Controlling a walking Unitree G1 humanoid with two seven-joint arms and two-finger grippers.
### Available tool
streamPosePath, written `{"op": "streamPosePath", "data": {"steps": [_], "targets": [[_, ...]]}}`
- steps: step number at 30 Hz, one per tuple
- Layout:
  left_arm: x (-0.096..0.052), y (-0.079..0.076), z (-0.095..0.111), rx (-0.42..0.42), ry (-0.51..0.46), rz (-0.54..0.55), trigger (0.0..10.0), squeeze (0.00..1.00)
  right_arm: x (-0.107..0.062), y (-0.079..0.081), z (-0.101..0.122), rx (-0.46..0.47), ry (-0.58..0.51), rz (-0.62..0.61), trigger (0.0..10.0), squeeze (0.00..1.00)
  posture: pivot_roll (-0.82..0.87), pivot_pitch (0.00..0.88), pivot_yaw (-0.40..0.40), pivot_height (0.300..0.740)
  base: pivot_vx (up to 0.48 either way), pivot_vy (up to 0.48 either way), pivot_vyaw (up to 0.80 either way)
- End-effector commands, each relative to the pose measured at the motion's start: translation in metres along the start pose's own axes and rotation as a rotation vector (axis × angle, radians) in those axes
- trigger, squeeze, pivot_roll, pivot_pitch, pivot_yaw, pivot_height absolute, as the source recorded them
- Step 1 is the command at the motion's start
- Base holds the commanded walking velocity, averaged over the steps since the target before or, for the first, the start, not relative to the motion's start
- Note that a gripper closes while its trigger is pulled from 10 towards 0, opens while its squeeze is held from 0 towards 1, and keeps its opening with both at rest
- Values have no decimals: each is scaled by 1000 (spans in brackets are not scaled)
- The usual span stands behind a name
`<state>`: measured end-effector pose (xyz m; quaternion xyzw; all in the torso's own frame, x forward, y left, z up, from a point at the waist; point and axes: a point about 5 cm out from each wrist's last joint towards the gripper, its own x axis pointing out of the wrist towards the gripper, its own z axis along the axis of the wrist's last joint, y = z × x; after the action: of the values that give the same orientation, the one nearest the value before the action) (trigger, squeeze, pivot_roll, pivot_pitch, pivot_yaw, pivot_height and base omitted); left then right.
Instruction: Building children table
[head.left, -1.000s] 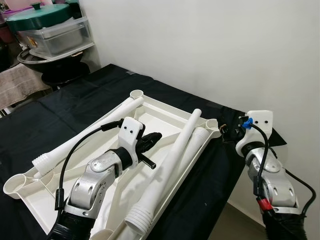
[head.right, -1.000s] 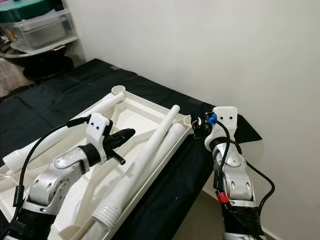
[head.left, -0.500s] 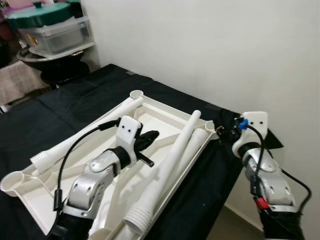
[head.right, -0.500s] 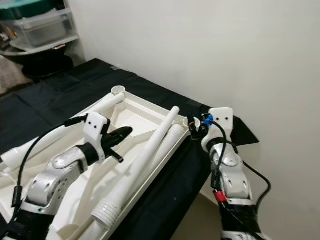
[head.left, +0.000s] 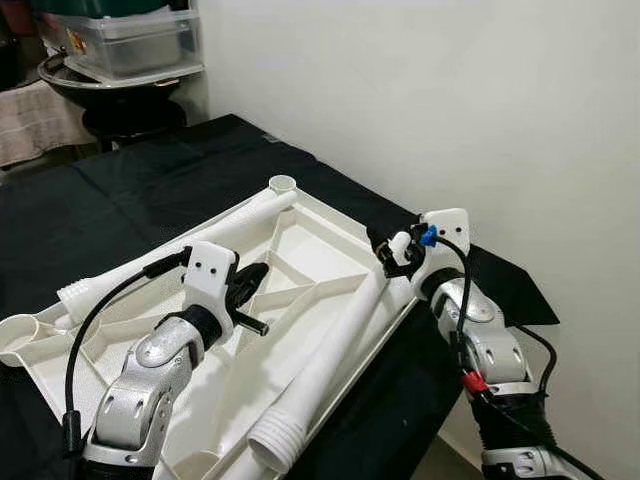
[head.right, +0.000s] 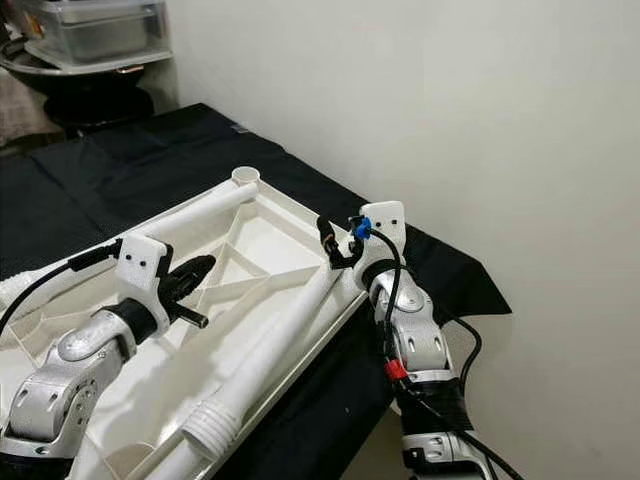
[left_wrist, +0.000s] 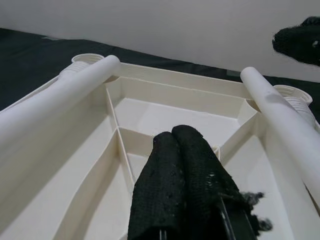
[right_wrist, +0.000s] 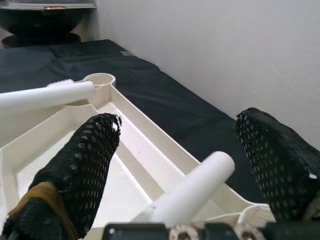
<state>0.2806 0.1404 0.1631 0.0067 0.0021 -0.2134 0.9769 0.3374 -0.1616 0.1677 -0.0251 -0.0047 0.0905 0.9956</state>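
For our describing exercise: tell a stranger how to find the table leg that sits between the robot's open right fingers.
Start at the upturned white tabletop on the black cloth. Four white legs lie across it; take the table leg whose smooth end sits between the right gripper's open fingers. Two other legs lie along the far edge, untouched.

Black cloth; plastic bin above black bowl.

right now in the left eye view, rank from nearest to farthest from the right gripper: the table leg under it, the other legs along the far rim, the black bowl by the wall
1. Table leg, between the open fingers of the right gripper.
2. Other legs, across the tabletop on the robot's left.
3. Black bowl, beyond the black cloth at far left.
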Motion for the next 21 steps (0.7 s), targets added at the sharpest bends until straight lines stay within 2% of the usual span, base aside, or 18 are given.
{"op": "streamPosePath", "data": {"steps": [1, 12, 16, 18, 21], "targets": [[2, -2, 1, 14, 4, -13, 10000, 0, -4, -6, -3, -6, 0, -26, 10000, 0, -18, 0, -100, 740, 0, 0, 0], [11, -14, -2, 21, 31, -98, 10000, 0, -11, -15, -3, -14, -19, -76, 10000, 0, -90, 0, -20, 740, 0, 0, 0], [17, -26, -4, 19, 41, -175, 10000, 0, -18, -24, 0, -35, -30, -112, 10000, 0, -122, 0, 8, 740, 0, 0, 0], [22, -33, -3, 17, 42, -230, 10000, 0, -26, -33, 3, -48, -39, -149, 10000, 0, -172, 0, 46, 740, 0, 0, 0], [28, -39, -2, 16, 38, -278, 10000, 0, -36, -43, 5, -63, -45, -191, 10000, 0, -197, 0, 61, 740, 0, 0, 0]]}}
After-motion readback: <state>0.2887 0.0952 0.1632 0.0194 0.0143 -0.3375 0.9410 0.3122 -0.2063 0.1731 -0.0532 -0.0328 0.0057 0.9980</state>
